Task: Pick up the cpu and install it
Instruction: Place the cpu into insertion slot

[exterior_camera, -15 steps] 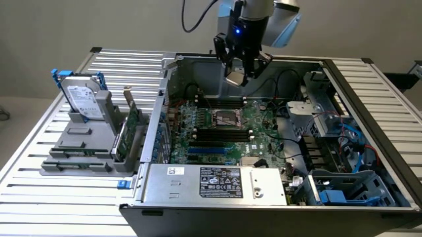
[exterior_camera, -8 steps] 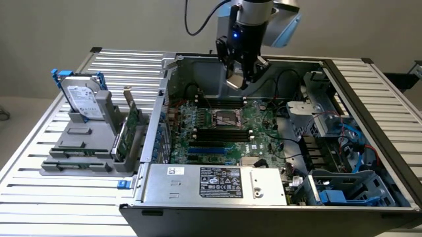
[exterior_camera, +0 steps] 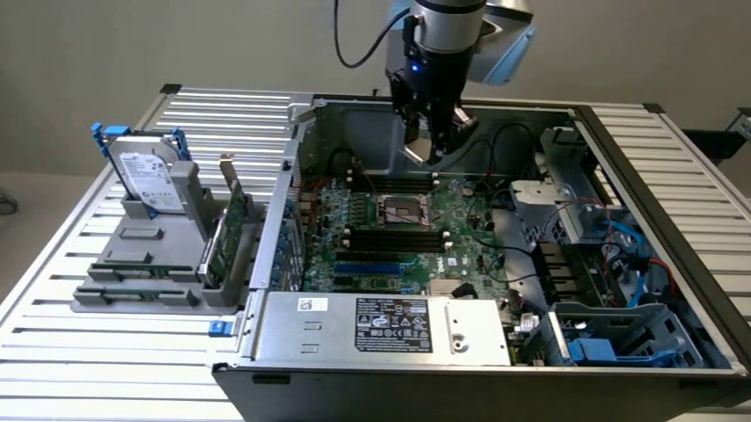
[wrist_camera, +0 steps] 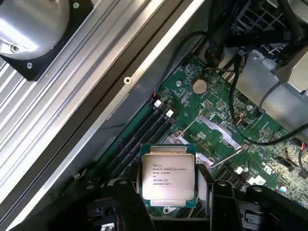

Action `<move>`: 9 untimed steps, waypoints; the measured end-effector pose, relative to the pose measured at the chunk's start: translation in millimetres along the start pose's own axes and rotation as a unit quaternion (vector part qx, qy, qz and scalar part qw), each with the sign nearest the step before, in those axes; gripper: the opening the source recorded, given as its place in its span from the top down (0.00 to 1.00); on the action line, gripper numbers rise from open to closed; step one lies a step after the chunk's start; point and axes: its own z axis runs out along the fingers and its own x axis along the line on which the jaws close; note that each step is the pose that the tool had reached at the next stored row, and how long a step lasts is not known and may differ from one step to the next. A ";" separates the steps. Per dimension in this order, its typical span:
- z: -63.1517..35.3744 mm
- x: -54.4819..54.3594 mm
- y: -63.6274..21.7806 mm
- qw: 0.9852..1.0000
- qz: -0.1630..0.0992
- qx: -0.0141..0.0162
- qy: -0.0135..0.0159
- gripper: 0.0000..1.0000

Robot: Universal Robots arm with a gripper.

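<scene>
The pincer (exterior_camera: 432, 145) is closed on the cpu (wrist_camera: 168, 174) and holds it in the air, above the motherboard (exterior_camera: 399, 255) inside the open computer case (exterior_camera: 352, 327). The case lies on the slatted bench (exterior_camera: 70, 352), toward the exterior view's right. In the exterior view the pincer hangs near the far wall of the case, a little beyond the empty socket (exterior_camera: 405, 209). In the wrist view the two dark fingers (wrist_camera: 126, 199) press on two opposite sides of the chip. The silver top with the printed text faces the camera, and the chip sits level between them. The socket frame (wrist_camera: 214, 131) is visible on the green board, apart from the chip, so I judge the installing is not yet done.

About the handling, as I judge it: the cpu is light, flat and fully stiff, so it will not bend in the grip. However, the metal top is smooth and the rim is thin, so it can slip or tilt if the grip is uneven. The underside is probably delicate — the contacts should not be touched or scraped. The right place to hold it is the thin side edges, as the pincer does now, with gentle force. A drop onto the board could damage both the chip and the socket.
</scene>
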 end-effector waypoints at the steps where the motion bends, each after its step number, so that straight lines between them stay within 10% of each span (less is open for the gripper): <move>1: 0.1 0.0 0.0 1.000 0.008 0.000 -0.001 0.45; 9: 0.1 0.0 0.0 0.998 0.063 0.005 0.001 0.45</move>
